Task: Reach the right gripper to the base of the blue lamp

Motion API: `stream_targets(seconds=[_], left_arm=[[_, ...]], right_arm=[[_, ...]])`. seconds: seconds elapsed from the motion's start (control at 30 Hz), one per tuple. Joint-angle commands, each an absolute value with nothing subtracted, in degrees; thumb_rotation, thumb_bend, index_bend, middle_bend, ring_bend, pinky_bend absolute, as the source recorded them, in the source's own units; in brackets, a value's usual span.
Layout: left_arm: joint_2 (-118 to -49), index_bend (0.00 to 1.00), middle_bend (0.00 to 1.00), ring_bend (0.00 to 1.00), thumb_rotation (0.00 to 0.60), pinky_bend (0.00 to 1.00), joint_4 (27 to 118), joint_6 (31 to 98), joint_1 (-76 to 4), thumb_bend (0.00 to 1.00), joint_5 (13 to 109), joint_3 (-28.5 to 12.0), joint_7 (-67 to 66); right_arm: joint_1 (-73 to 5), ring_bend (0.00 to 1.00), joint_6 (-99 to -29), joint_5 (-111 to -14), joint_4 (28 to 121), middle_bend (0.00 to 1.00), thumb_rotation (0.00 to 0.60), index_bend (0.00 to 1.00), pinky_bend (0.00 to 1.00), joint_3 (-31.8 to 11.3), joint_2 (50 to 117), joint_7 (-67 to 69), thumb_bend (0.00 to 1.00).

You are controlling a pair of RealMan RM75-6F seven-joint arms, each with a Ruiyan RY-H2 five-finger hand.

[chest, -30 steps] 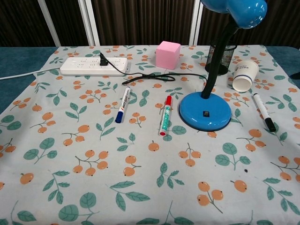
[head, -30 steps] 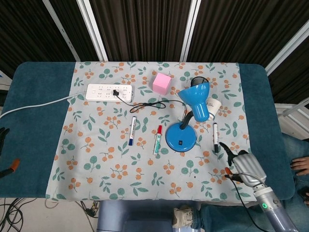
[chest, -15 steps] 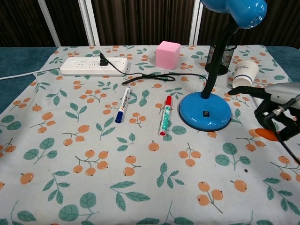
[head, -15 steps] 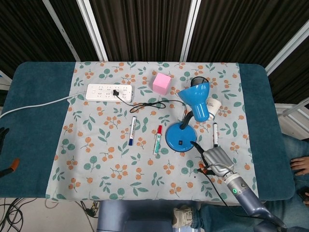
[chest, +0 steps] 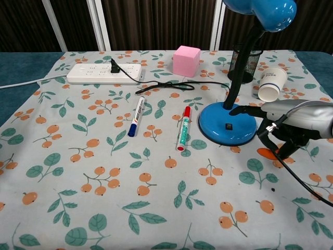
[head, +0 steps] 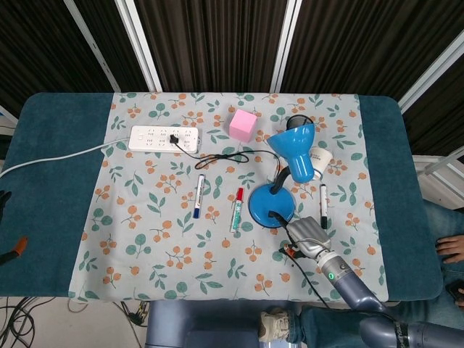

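The blue lamp stands right of the table's middle, its round base flat on the flowered cloth and its shade bent over on a black neck. My right hand hovers at the base's near right side. One dark finger stretches over the base's right rim; I cannot tell whether it touches. The other fingers hang lower, one with an orange tip. It holds nothing. Only a dark bit and an orange tip of my left hand show at the head view's left edge.
Black marker lies just right of the base, a paper cup and mesh pen holder behind it. Red-capped marker and blue marker lie left. Pink cube and power strip sit farther back.
My right hand has travelled from the table's near right corner leftward and forward, ending beside the lamp base with a finger over its rim. The lamp and other objects have stayed put.
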State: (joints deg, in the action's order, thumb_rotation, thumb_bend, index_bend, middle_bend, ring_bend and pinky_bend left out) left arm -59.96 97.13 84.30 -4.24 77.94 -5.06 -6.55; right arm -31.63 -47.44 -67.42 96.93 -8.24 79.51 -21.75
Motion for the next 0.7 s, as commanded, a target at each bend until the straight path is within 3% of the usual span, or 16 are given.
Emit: stream_targets(seconds=[0.03, 0.7], left_arm=[[-59.9, 0.07, 0.05, 0.0, 0.6, 0.07, 97.1, 84.4, -4.2, 0.28, 78.0, -5.1, -6.5], [-59.8, 0.07, 0.05, 0.0, 0.6, 0.07, 97.0, 84.4, -4.2, 0.28, 77.7, -5.2, -6.2]], right_arm=[[-32.8, 0.83, -46.7, -65.1, 96.2, 0.73, 0.6, 0.0, 0.79, -8.0, 80.5, -23.3, 0.47], [-35.4, 0.83, -47.3, -58.6, 93.2, 0.73, 0.6, 0.0, 0.89, -6.4, 82.8, -25.6, 0.47]])
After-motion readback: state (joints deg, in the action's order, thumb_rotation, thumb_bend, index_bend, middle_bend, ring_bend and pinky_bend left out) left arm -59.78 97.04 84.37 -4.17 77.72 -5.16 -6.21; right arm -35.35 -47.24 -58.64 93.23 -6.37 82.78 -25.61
